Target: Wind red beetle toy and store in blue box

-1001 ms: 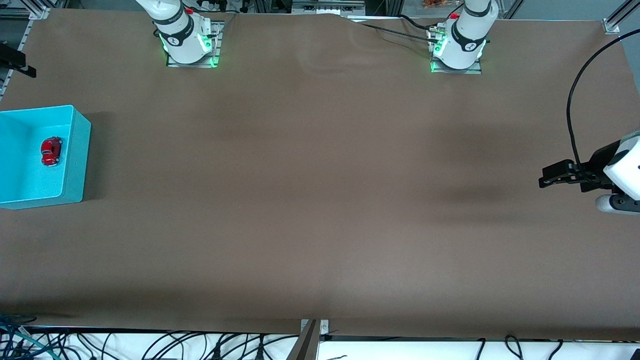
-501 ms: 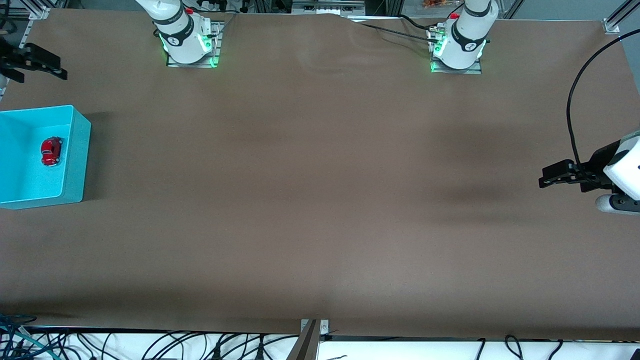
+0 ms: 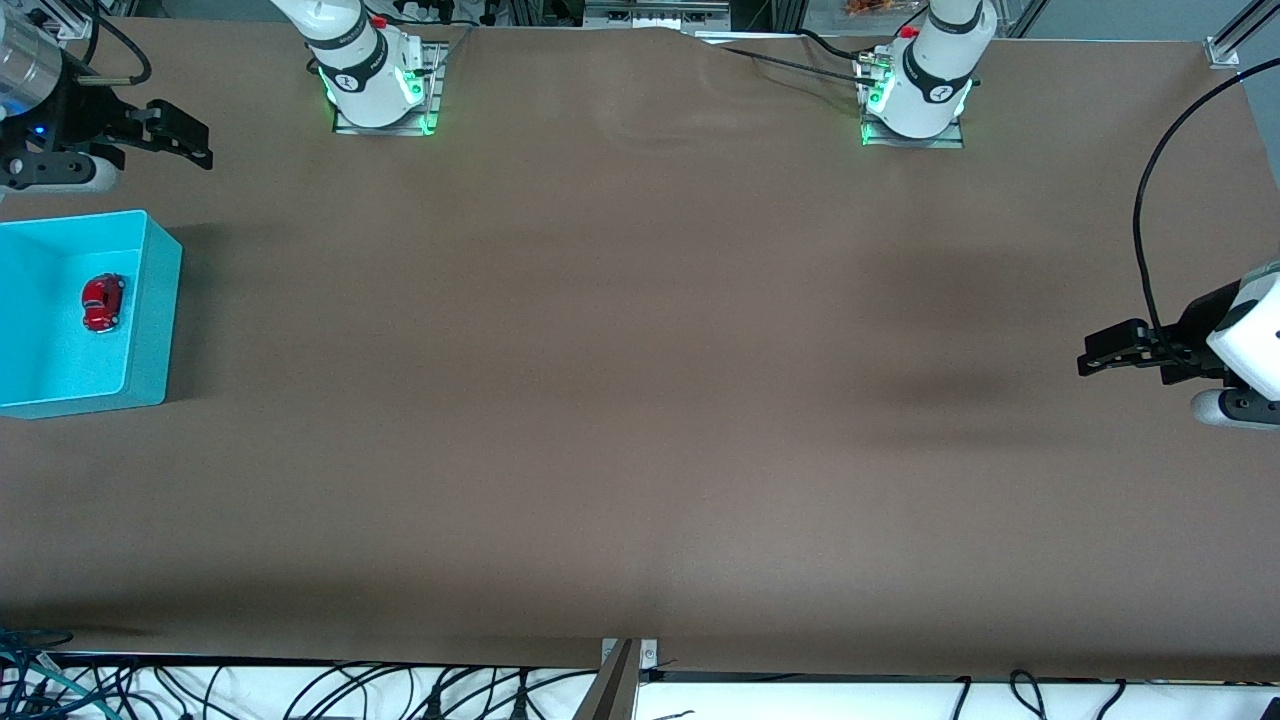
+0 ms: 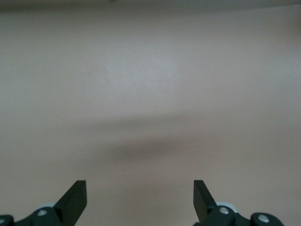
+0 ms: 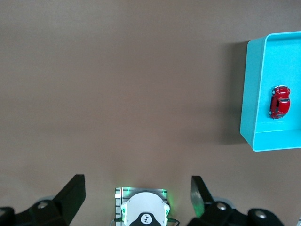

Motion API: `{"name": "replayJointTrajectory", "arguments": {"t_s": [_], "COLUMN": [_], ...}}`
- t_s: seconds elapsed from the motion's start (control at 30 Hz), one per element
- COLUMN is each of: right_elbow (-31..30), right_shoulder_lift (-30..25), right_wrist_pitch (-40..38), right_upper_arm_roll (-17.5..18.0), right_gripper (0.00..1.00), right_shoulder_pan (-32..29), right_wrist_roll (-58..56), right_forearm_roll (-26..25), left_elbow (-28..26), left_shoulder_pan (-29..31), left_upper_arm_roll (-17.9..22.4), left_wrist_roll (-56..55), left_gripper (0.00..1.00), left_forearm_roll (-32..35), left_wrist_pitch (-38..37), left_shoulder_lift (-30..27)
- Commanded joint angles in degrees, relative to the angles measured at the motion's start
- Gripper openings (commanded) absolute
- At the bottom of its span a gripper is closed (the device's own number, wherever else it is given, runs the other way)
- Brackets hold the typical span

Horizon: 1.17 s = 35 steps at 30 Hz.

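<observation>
The red beetle toy (image 3: 102,301) lies inside the blue box (image 3: 152,300), which stands at the right arm's end of the table. The right wrist view also shows the toy (image 5: 279,101) on the floor of the box (image 5: 254,94). My right gripper (image 3: 206,146) hangs open and empty over bare table between the box and the right arm's base; its fingertips (image 5: 75,188) frame that base. My left gripper (image 3: 1085,360) waits open over the table's edge at the left arm's end, with only bare table between its fingertips (image 4: 77,190).
A brown mat (image 3: 640,400) covers the table. The right arm's base (image 3: 375,85) and the left arm's base (image 3: 915,95) stand along the edge farthest from the front camera. A black cable (image 3: 1150,200) arcs above the left gripper. Loose cables (image 3: 300,690) lie past the near edge.
My right gripper has moved away from the table's end toward the right arm's base, coming fully into the front view. The toy stays in the box. The left arm has not moved.
</observation>
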Motion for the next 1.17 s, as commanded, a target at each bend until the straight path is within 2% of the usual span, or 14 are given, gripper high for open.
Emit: {"name": "replayJointTrajectory", "arguments": {"t_s": [0.0,0.23,1.13], "right_elbow": [1.2,1.1,1.2], "right_shoulder_lift": [0.6,0.7,2.1], "right_wrist_pitch": [0.7,3.5,3.5], "right_upper_arm_roll": [-0.2,-0.2,-0.8], "right_gripper": [1.0,1.0,1.0], "right_shoulder_pan": [0.4,0.1,-0.4], "right_wrist_roll": [0.9,0.9,0.0], "right_forearm_roll": [0.2,0.2,-0.8], "left_elbow": [2.0,2.0,2.0], "left_shoulder_pan": [0.1,0.1,0.1], "left_upper_arm_roll": [-0.2,-0.2,-0.2], "left_wrist_roll": [0.7,0.7,0.7], "left_gripper": [1.0,1.0,1.0], "left_forearm_roll": [0.5,0.5,0.5], "left_wrist_pitch": [-0.7,-0.7,-0.7], "left_shoulder_lift": [1.0,1.1,1.1]}}
